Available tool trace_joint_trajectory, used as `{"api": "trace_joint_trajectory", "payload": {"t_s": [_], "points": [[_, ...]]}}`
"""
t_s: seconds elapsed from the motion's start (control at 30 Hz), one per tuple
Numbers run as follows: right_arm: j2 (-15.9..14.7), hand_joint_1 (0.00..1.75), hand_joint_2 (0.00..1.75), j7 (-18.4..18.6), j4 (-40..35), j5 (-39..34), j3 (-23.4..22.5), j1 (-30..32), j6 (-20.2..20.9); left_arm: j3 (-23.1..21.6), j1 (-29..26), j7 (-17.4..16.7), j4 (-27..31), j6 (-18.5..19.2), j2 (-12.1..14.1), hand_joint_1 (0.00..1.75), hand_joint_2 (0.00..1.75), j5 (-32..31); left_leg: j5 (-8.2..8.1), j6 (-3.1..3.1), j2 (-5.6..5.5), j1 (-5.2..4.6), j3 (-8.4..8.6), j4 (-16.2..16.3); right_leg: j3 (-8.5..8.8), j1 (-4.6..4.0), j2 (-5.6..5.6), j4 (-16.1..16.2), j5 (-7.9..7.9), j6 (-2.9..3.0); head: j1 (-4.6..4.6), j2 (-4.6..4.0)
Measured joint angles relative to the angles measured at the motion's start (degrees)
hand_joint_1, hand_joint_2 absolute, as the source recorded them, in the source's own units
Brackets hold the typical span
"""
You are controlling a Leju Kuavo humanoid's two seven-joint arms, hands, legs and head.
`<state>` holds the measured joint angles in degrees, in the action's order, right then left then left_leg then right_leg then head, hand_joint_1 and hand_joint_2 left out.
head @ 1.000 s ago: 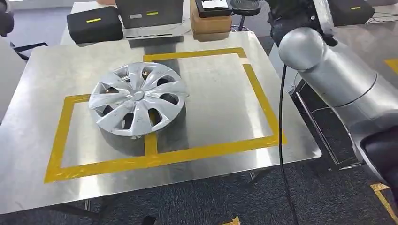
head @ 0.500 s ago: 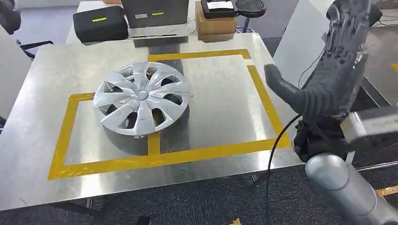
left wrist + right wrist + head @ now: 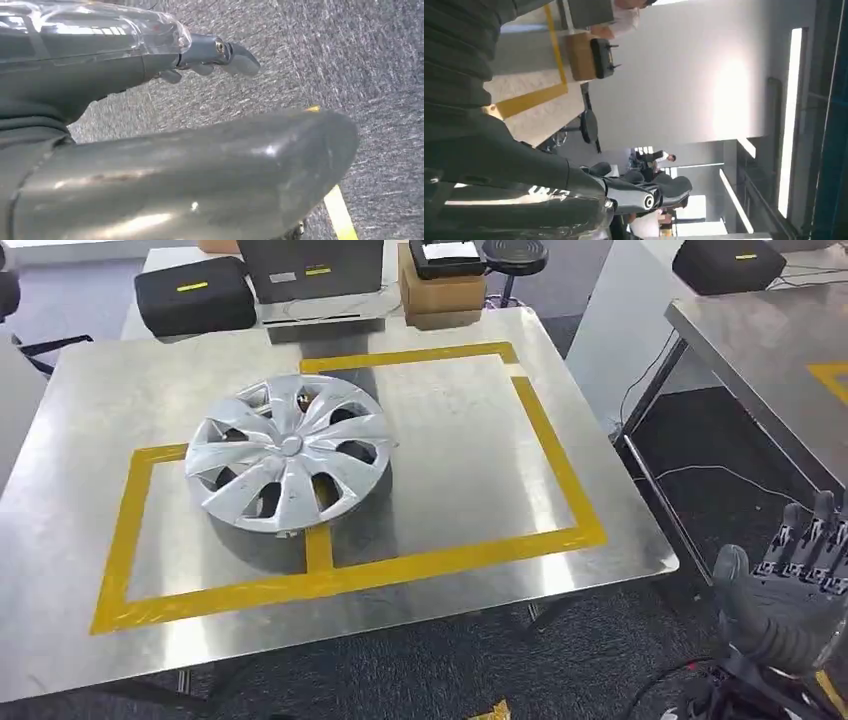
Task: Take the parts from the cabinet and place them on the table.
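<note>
hubcap [image 3: 289,452] flat on table [image 3: 470,470], right hand [image 3: 790,595] empty, well apart

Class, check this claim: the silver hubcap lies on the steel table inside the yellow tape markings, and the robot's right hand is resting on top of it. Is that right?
One detail is wrong. The hubcap does lie on the steel table at the yellow tape markings, but the right hand is not on it. The head view shows that hand low beside the table's right edge, apart from the hubcap and holding nothing.
</note>
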<state>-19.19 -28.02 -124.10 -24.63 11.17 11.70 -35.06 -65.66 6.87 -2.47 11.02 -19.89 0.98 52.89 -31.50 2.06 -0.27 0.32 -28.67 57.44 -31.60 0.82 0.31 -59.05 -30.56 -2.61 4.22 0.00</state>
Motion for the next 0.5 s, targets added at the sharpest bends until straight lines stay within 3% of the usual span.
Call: {"api": "trace_joint_trajectory", "payload": {"t_s": [0.1,0.13,0.17,0.2,0.27,0.3,0.43,0.47,0.5], "points": [[0.53,0.00,1.75,0.00,0.04,-0.07,-1.14,1.01,0.02,0.00,0.02,-0.07,0.00,-0.02,0.22,0.00,0.00,-0.09,0.02,0.15,0.48,-0.21,-0.06,0.00,-6.66,0.10,-0.02,-13.47,-5.87,-0.19,0.33,0.00],[0.66,0.00,1.75,0.00,0.04,-0.07,-1.42,1.35,0.02,0.00,0.02,-0.09,0.00,-0.02,0.35,0.00,0.00,-0.09,-0.03,0.10,0.56,-0.29,-0.02,0.01,-8.25,0.11,-0.03,-16.29,-6.22,-0.15,0.35,0.00],[0.76,0.00,1.75,0.00,0.04,-0.07,-1.62,1.56,0.02,0.00,0.02,-0.09,0.00,-0.02,0.42,0.00,0.00,-0.09,-0.12,-0.01,0.57,-0.34,0.13,0.02,-8.36,0.11,-0.03,-16.05,-5.05,-0.01,0.37,0.00],[0.90,0.00,1.75,0.00,0.04,-0.09,-1.82,1.63,0.02,0.00,0.04,-0.09,0.00,-0.02,0.46,0.00,0.00,-0.09,-0.12,-0.04,0.55,-0.41,0.37,0.10,-7.23,0.10,-0.03,-13.24,-2.66,0.23,0.37,0.00],[1.14,0.00,1.75,-0.02,0.04,-0.66,-2.30,1.75,0.18,0.00,0.11,0.46,0.04,-0.11,0.48,0.00,0.00,-0.07,-0.47,-0.45,0.33,-0.49,0.99,0.11,-3.09,0.05,-0.03,-3.61,3.26,0.95,0.41,0.00],[1.35,0.00,1.75,-0.39,0.09,-1.29,-2.52,1.70,0.57,0.00,0.10,1.31,0.07,-0.20,0.48,0.00,0.00,-0.06,-0.61,-0.69,0.30,-0.48,0.60,0.09,-1.87,-0.14,0.07,-1.15,3.43,1.54,0.46,0.00],[2.84,0.00,1.75,-3.59,0.44,-3.32,-2.23,0.91,2.63,0.00,0.27,5.18,0.17,-0.33,0.59,0.00,0.00,-0.09,-0.18,-1.88,0.26,-0.66,-0.34,0.39,-2.26,-0.47,0.00,0.21,3.33,2.42,0.30,0.00],[3.34,0.00,1.75,-4.41,0.61,-3.50,-2.10,0.57,2.89,0.00,0.34,5.90,0.20,-0.33,0.61,0.00,0.00,-0.30,-0.79,-2.27,0.22,-0.86,-0.43,0.66,-2.05,0.11,-0.19,1.36,3.48,2.55,0.22,0.00],[3.81,0.00,1.75,-5.03,0.77,-3.61,-2.01,0.29,3.02,0.00,0.38,6.23,0.24,-0.31,0.61,0.00,0.00,-0.42,-2.13,-2.70,0.25,-0.80,-0.84,1.67,-1.99,0.15,-0.32,1.59,3.73,2.86,0.02,0.00]]}}
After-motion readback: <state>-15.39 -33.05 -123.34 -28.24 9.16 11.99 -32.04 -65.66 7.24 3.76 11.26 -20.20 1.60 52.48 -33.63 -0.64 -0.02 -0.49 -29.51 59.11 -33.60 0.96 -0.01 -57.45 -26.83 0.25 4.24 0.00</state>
